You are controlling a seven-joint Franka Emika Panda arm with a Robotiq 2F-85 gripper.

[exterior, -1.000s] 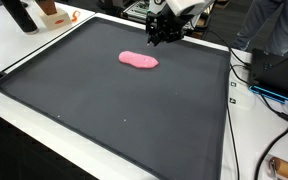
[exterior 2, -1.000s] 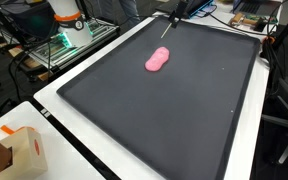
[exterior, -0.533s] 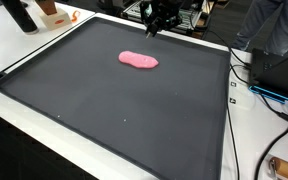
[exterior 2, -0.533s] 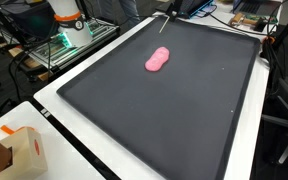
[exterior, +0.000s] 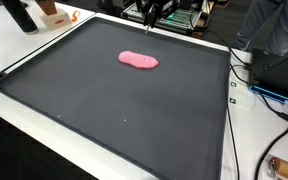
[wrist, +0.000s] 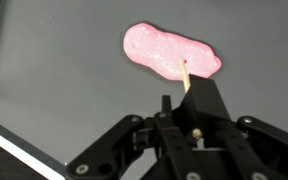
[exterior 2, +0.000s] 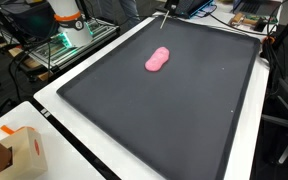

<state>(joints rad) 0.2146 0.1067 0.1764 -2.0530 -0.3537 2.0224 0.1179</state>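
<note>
The big black mat (exterior: 104,110) covers the table; on its far half lies the pink lump (exterior: 138,60), long axis crosswise in the wrist view, just beyond the gripper (wrist: 192,98); the gripper pinches a thin wooden stick (wrist: 186,75); since a second ago it has lifted away, and the lump is unmoved.
</note>
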